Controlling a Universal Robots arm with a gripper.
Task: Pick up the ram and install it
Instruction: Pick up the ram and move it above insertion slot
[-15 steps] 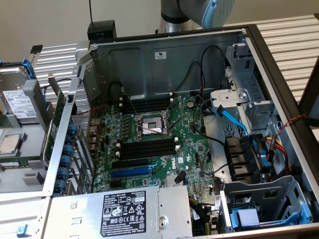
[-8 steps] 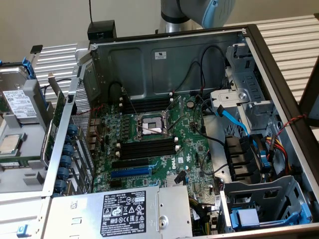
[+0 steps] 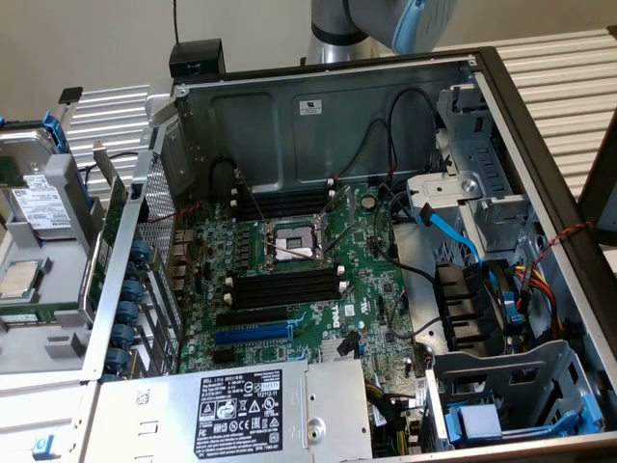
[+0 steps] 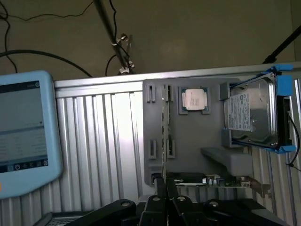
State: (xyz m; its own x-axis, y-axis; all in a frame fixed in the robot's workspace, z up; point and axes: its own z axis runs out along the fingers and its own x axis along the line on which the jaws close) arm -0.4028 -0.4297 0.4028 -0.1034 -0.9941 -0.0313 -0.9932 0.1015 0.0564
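Observation:
The ram (image 4: pixel 164 132) is a thin green stick held in my gripper, clear of the grey tray (image 4: pixel 197 136). In the exterior view the ram (image 3: pixel 39 313) is out of sight. My gripper (image 4: pixel 165 187) is shut on the ram, well away from the tray, with its dark fingers covering the ram's near end in the wrist view. The arm (image 3: pixel 386 24) hangs over the case's back wall. Black memory slots (image 3: pixel 289 285) with white end clips lie on the motherboard beside the processor socket (image 3: pixel 294 246).
The tray carries a hard drive (image 4: pixel 249 113), a processor chip (image 4: pixel 195 100) and an expansion card (image 4: pixel 202 179). A blue-framed pendant (image 4: pixel 23 132) lies beside it. In the case are a power supply (image 3: pixel 241 405), a blue slot (image 3: pixel 253 333), loose cables (image 3: pixel 453 236) and drive cages (image 3: pixel 511 386).

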